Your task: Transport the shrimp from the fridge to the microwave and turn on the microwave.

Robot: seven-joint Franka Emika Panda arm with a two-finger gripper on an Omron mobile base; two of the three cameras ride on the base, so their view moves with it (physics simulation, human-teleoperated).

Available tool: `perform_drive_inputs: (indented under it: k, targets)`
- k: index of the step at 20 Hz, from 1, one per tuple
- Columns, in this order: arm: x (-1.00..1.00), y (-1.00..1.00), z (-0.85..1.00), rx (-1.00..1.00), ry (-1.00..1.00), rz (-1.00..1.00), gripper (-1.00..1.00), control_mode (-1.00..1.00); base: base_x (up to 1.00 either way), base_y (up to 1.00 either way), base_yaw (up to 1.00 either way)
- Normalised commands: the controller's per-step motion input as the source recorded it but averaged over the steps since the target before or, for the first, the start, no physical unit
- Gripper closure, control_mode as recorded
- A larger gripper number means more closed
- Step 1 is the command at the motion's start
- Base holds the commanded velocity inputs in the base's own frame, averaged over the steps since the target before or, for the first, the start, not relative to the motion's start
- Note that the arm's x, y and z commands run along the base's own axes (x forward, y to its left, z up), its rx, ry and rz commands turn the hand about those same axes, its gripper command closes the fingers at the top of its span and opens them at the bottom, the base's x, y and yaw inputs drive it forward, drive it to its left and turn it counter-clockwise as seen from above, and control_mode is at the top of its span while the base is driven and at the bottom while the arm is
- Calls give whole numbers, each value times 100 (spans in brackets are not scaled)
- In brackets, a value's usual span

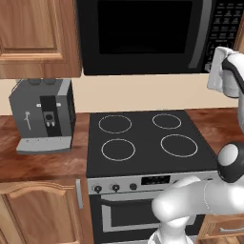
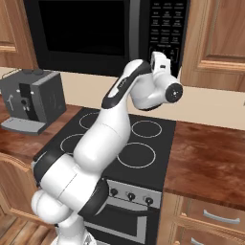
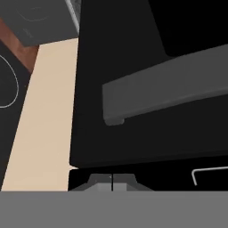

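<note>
Starting at top centre of the left base view, the microwave (image 1: pixel 143 35) hangs over the stove (image 1: pixel 147 140) with its door closed. At upper right, the gripper (image 3: pixel 111 182), clenched on nothing, sits against the keypad (image 2: pixel 165 24). Shrimp: unseen, presumably inside. Judgement: transport done; switching on remains.

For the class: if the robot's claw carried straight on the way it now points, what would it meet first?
Most likely the microwave: the shut claw faces its black front close up, just below the long grey handle. Exact depth is unclear.
</note>
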Motion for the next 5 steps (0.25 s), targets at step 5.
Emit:
perform_drive_inputs:
  k: [5]
  targets:
    - [13,-31,39,1,0,0,100,-100,0,0,0]
